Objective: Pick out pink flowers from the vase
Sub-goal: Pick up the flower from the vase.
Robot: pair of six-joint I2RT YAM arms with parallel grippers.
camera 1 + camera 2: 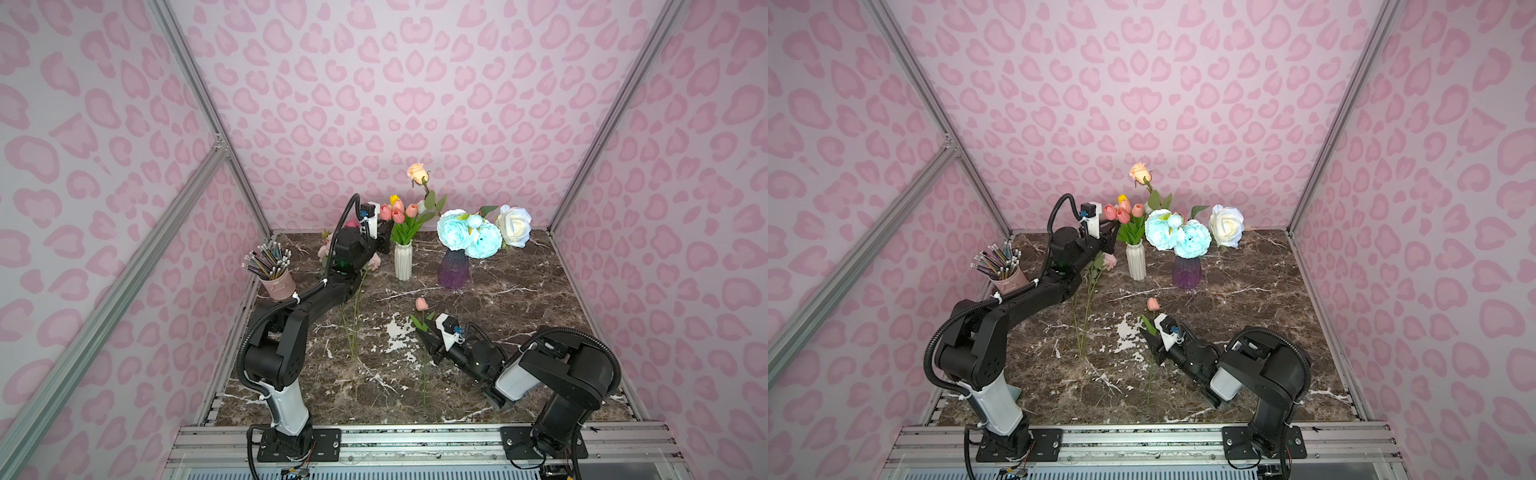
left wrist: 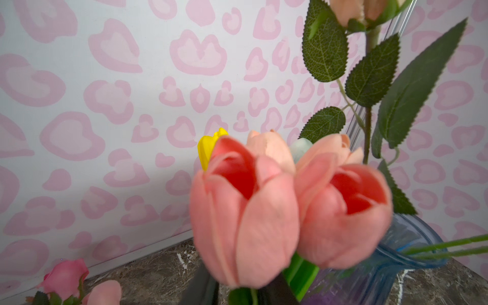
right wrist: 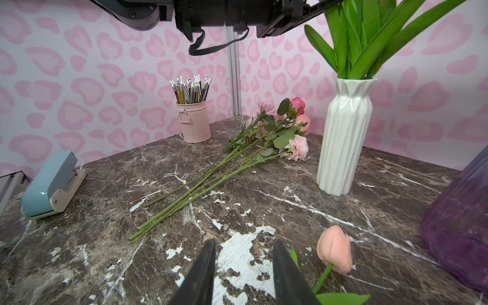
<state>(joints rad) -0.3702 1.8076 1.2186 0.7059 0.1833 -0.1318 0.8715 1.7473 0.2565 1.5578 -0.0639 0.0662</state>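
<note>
Blurred salmon-pink tulips [image 2: 264,211] fill my left wrist view and hide some of the left gripper [image 1: 386,241], which is partly open. That arm stretches to their white ribbed vase [image 1: 403,262]. The right gripper [image 3: 243,244] hovers low, jaws parted and empty, beside a single pink tulip [image 3: 335,249] lying on the dark marble table [image 3: 92,211].

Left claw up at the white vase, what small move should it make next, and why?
Likely close the left claw on the green stems, before any lift. The left wrist view shows its fingers flanking those stems just under two salmon tulips, which stand in the white vase.
</note>
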